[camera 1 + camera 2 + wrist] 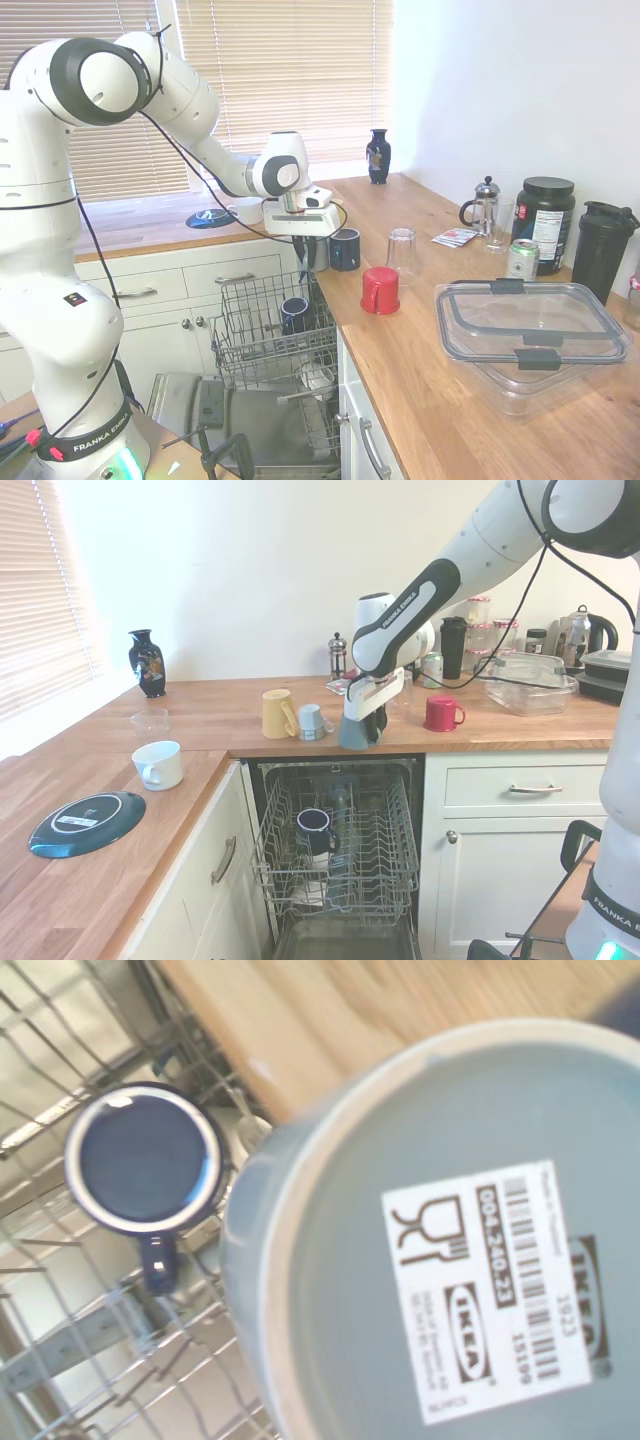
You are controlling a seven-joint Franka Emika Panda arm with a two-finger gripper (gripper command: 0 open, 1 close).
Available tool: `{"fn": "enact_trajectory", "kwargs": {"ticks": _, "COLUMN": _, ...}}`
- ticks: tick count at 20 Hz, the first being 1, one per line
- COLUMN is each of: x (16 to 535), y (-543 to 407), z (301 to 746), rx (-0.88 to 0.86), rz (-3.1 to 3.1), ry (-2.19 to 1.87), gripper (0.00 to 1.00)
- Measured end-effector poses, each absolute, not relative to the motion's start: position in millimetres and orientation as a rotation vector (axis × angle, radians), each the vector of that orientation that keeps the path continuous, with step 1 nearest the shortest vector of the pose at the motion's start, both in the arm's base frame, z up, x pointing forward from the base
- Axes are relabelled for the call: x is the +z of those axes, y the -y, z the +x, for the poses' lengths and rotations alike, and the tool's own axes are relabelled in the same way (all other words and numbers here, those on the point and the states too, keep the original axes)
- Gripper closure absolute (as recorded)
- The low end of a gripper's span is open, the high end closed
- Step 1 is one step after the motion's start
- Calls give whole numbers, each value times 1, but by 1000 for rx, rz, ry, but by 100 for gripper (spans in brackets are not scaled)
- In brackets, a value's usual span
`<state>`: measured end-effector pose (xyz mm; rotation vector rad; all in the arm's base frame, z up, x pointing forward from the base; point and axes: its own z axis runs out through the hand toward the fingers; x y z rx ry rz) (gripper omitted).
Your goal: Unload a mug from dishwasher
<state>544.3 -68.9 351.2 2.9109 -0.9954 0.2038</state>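
Second exterior view shows the gripper [362,712] at the counter's front edge, right above the open dishwasher [335,850], with its fingers closed around the mug [355,732], a slate-grey piece carried upside down with its base uppermost. The mug sits at the wooden counter [250,715] edge, though whether it touches the wood I cannot tell. Just beside it on the counter stand a yellow mug [279,713] and a small pale blue cup [313,722], and further along is the red cup [440,713]. Down in the wire rack [385,875] a dark navy mug [316,830] stands base up. The wrist view fills with the grey mug's unglazed foot ring and a white IKEA barcode label [495,1285] on its base (print sideways), with the navy mug [143,1160] and rack wires beyond its rim. From the first exterior view, the gripper [312,245] hangs over the rack [262,330], another navy mug [344,249] stands just behind it on the counter, and an upturned clear glass [402,252] stands near the red cup [380,290].
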Motion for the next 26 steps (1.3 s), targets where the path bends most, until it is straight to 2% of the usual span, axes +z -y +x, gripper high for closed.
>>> {"fn": "enact_trajectory", "kwargs": {"ticks": 26, "x": 360, "y": 180, "z": 508, "rx": 217, "rz": 2847, "ry": 1116, "gripper": 100}}
